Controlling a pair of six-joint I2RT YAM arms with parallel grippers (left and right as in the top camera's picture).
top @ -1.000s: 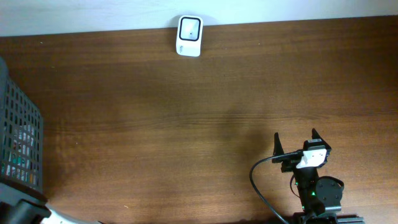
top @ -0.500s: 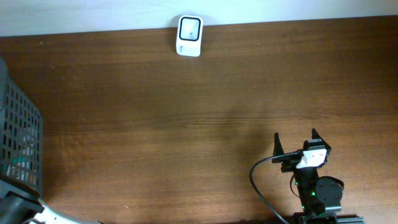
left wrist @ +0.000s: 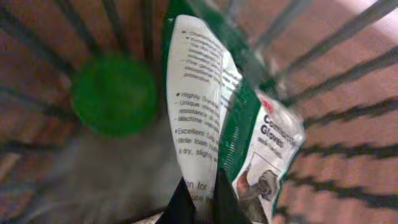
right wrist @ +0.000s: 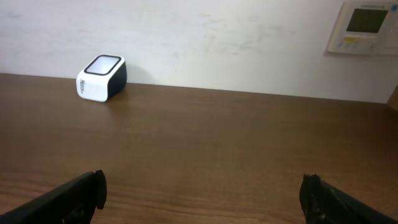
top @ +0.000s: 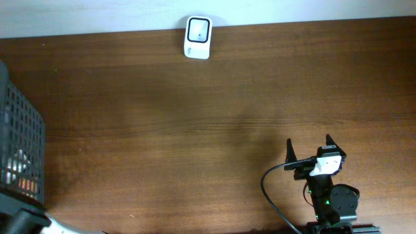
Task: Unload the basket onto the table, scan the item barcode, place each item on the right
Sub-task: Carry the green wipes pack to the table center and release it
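Presently, the left gripper (left wrist: pixel 202 200) is clenched on the lower edge of the glove packet (left wrist: pixel 214 118), which is located inside the wire basket (top: pixel 23 140) at the left edge of the table (top: pixel 214 117). The packet's long axis runs from the fingertips up the wrist view, roughly in line with the fingers. A green disc (left wrist: pixel 113 93), too blurred to identify, lies beside it, deeper in the basket. The right gripper (top: pixel 310 147) is parked at the near edge with its jaws spread wide and nothing between them.

The scanner (top: pixel 197 37) is set at the far edge, well apart from the basket and to its right. It is judged that the packet must be lifted clear and carried that way by the left arm, which alone has it. No barcode is shown on the visible face.

The grasp is shown only by the left wrist view; from overhead the fingers are hidden within the basket. The scanner's position is given only by the overhead and right wrist views.
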